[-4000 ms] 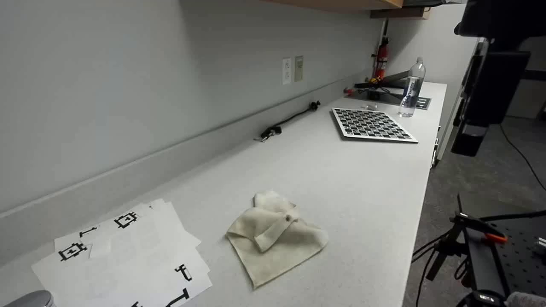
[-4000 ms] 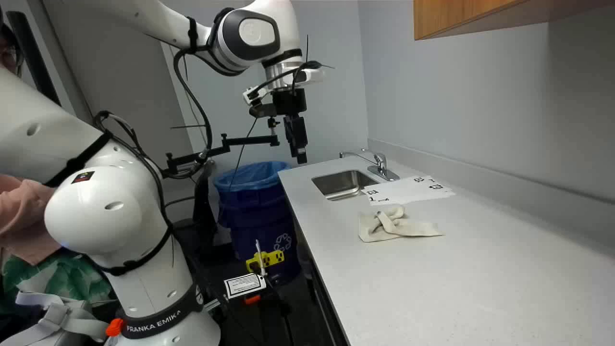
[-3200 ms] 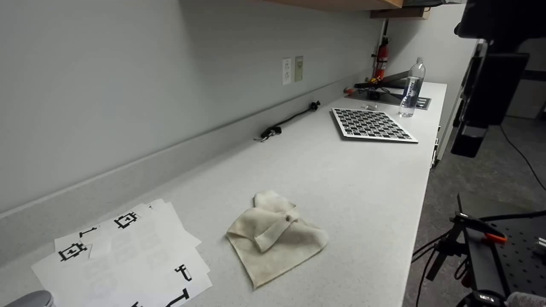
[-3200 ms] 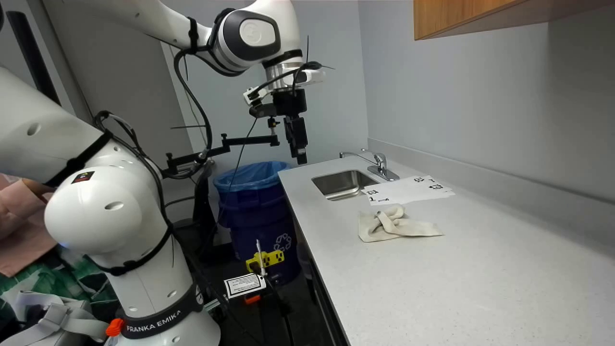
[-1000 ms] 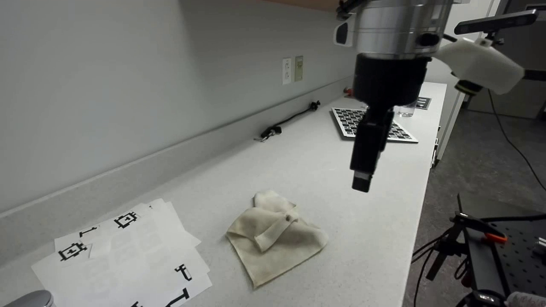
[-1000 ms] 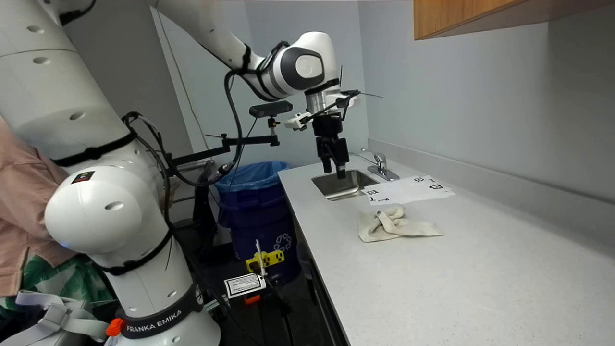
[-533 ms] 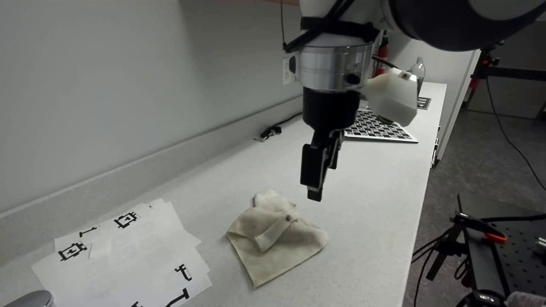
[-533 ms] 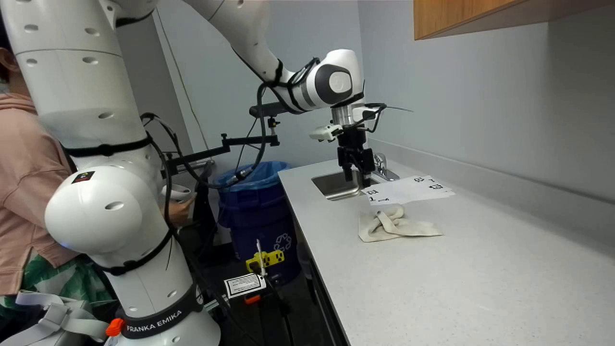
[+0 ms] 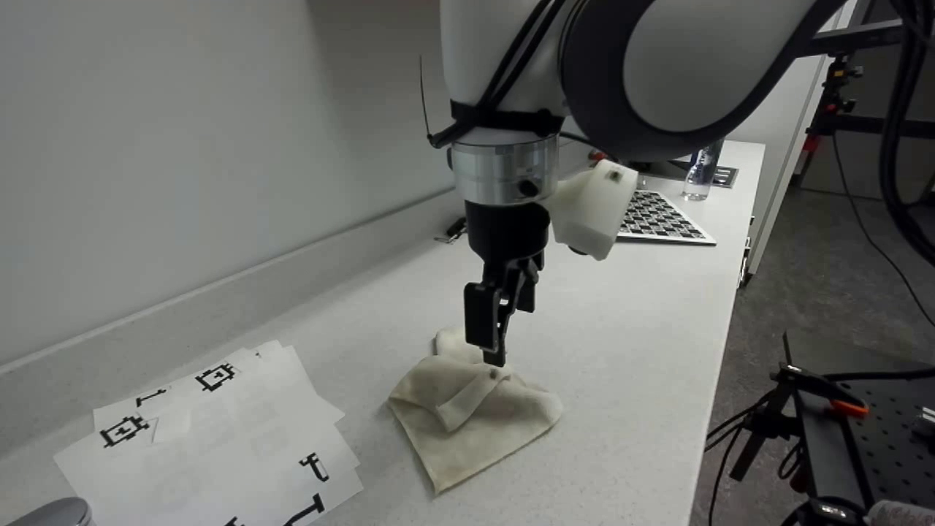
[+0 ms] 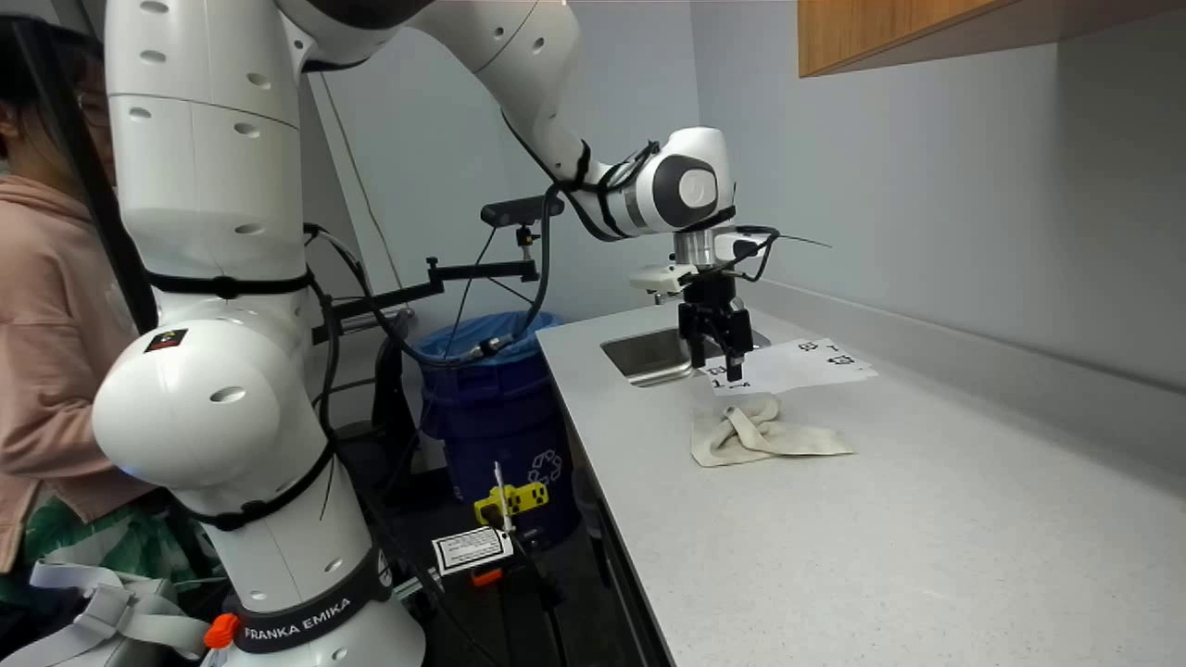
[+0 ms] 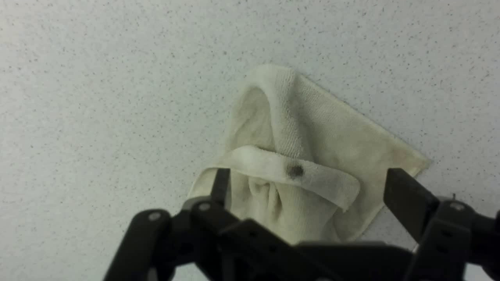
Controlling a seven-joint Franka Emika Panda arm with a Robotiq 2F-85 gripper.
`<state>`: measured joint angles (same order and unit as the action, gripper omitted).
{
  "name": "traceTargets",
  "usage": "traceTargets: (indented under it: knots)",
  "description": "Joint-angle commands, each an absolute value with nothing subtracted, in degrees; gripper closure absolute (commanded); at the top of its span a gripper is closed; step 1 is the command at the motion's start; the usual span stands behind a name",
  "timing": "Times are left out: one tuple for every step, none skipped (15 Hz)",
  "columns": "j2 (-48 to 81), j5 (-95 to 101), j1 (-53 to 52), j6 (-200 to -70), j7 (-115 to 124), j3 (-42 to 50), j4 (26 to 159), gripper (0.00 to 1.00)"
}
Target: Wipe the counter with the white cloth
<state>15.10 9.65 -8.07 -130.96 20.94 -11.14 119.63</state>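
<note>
One white arm (image 10: 533, 83), bent and extended over the counter (image 10: 834, 556). One black claw (image 11: 308, 179), pointed downward, spread wide, suspended above the crumpled white cloth (image 9: 482, 431).

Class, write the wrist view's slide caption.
Open tool above a white cloth with one dark spot, on a speckled counter.

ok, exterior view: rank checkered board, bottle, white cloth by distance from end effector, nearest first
1. White cloth: below the end effector.
2. Checkered board: farther along the counter.
3. Bottle: right of the board's far end.
</note>
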Motion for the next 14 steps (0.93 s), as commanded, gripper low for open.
traceTargets:
  knots:
    - [15.0, 8.9, -10.0, -130.9, 20.4, -9.2, 119.5, 0.00]
    - [15.0, 8.9, -10.0, -130.9, 20.4, -9.2, 119.5, 0.00]
    - [15.0, 8.9, -10.0, -130.9, 20.4, -9.2, 119.4, 0.00]
    - [15.0, 9.0, -10.0, -130.9, 20.4, -9.2, 119.4, 0.00]
    - [15.3, 8.6, -9.9, -131.2, 20.4, -9.1, 119.4, 0.00]
    - [15.8, 8.8, -9.9, -132.3, 20.4, -8.8, 119.3, 0.00]
    - [16.5, 9.4, -9.7, -133.5, 20.2, -8.3, 119.4, 0.00]
    - [17.1, 9.2, -9.4, -134.4, 19.7, -7.9, 119.3, 0.00]
    - [18.1, 9.3, -9.3, -135.8, 19.5, -7.4, 119.2, 0.00]
    - [19.0, 9.9, -9.4, -137.2, 19.6, -6.7, 119.1, 0.00]
    - [20.0, 9.8, -9.3, -138.5, 19.2, -6.3, 118.9, 0.00]
    - [21.2, 9.9, -9.5, -139.8, 19.0, -5.7, 118.7, 0.00]
    - [22.5, 9.9, -9.6, -140.9, 18.7, -5.2, 118.4, 0.00]
    - [23.7, 9.7, -9.7, -141.6, 18.2, -4.9, 118.1, 0.00]
